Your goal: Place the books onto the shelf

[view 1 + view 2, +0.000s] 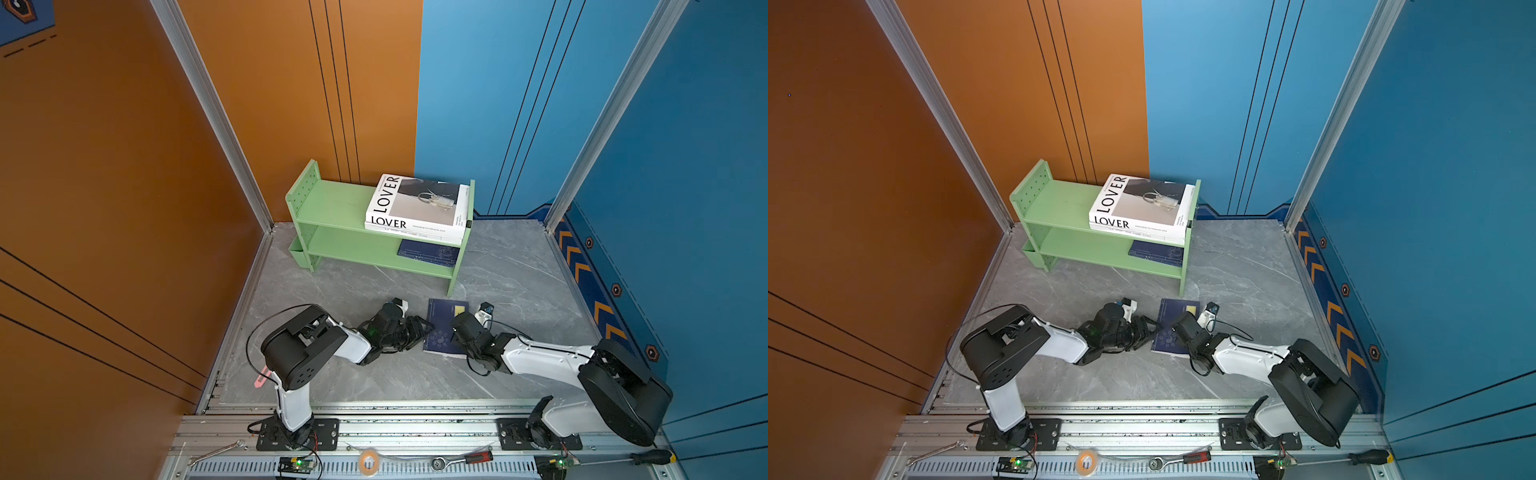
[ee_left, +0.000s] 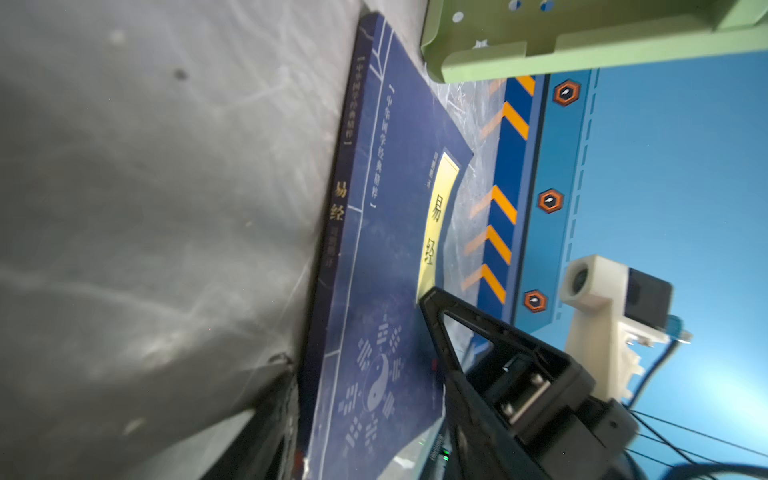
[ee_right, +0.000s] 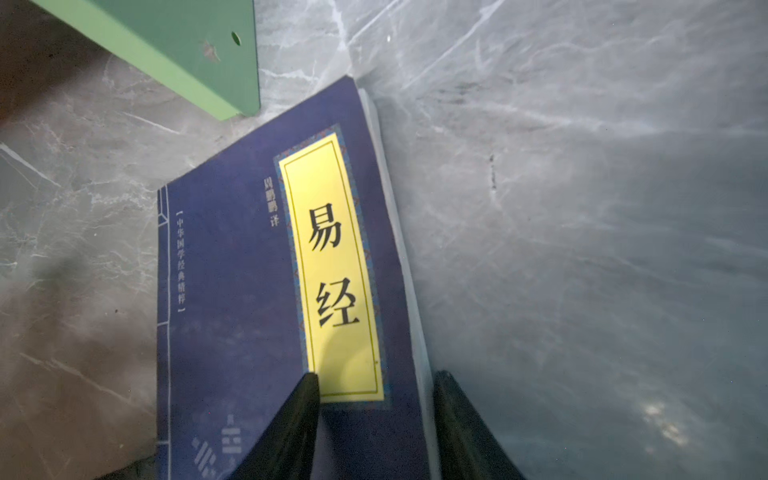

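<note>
A navy book (image 1: pixel 442 328) (image 1: pixel 1173 328) with a yellow title label lies on the grey floor in front of the shelf (image 1: pixel 332 203) (image 1: pixel 1059 203). My right gripper (image 1: pixel 454 330) (image 3: pixel 376 376) is half open over its page edge, one finger on the cover, the other against the pages. My left gripper (image 1: pixel 426 328) stands open at the spine side, one of its fingers (image 2: pixel 274 415) beside the spine. The cover (image 2: pixel 395 249) bows upward. The "LOVER" book (image 1: pixel 415 203) lies on a second white book (image 1: pixel 415 236) on the top tier. Another navy book (image 1: pixel 428 253) lies on the lower tier.
The shelf's right leg (image 3: pixel 174 54) stands close behind the floor book. A small green bin (image 1: pixel 300 251) hangs on the shelf's left side. A wrench (image 1: pixel 216 453), tape roll (image 1: pixel 368 461), ratchet (image 1: pixel 457 460) and screwdriver (image 1: pixel 648 457) lie on the front rail. Walls enclose three sides.
</note>
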Available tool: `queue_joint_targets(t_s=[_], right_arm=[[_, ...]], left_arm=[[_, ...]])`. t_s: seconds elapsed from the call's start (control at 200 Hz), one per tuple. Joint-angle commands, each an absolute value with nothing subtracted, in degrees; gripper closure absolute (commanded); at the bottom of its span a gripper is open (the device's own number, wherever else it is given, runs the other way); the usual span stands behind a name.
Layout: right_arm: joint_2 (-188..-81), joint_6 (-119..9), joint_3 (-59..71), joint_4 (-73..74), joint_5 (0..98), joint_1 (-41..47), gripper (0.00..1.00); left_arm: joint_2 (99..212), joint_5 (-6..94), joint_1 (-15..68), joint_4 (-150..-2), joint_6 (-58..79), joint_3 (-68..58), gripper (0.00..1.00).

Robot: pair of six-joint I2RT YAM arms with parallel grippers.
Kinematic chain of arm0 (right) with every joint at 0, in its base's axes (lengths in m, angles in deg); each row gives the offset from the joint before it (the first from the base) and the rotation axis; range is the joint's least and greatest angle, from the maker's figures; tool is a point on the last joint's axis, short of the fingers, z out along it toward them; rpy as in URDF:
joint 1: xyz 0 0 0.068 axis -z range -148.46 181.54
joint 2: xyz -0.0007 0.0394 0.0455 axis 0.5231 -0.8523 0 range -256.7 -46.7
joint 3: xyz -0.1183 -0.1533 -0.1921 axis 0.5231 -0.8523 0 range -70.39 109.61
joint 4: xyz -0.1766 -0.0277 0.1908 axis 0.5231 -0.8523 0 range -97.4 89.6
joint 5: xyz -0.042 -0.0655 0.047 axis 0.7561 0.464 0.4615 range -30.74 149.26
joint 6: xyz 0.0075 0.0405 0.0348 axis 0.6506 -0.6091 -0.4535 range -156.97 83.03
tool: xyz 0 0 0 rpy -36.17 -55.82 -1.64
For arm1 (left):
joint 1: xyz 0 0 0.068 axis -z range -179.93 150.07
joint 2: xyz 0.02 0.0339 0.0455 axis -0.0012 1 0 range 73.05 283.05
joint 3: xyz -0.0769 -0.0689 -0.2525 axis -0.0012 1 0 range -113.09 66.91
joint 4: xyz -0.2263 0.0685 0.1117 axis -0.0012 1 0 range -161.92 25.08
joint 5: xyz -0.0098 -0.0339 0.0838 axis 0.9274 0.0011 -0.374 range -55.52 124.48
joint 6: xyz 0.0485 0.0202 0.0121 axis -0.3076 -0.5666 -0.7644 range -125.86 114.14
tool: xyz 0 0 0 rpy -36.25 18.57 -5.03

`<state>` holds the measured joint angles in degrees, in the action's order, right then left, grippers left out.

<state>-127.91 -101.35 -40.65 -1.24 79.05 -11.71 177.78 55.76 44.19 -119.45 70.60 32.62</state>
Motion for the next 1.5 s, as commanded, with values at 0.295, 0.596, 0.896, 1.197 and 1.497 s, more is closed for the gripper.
queue_joint_targets(t_s=[0.295,0.596,0.896,1.197,1.497], right_arm=[[-131.33,-101.22,-40.49,-0.34,71.32,-14.78,0.53],[-132.79,-101.12,-39.91,0.76,71.36,-16.00,0.53],[-133.01,-101.05,-39.36,0.32,71.80,-16.01,0.53],[-129.02,-100.81,-39.10,0.30,70.54,-14.78,0.38],[-118.77,-100.82,-40.74,1.52,66.73,-10.71,0.24]], left_arm=[[181.94,58.49,44.70,-146.79,84.34,37.99,0.45],[181.44,56.54,44.84,-150.08,85.45,40.50,0.45],[184.77,55.49,44.62,-150.85,86.83,43.05,0.64],[184.77,54.73,43.59,-152.58,86.40,44.00,0.93],[172.81,54.66,41.04,-143.61,82.67,45.64,0.96]])
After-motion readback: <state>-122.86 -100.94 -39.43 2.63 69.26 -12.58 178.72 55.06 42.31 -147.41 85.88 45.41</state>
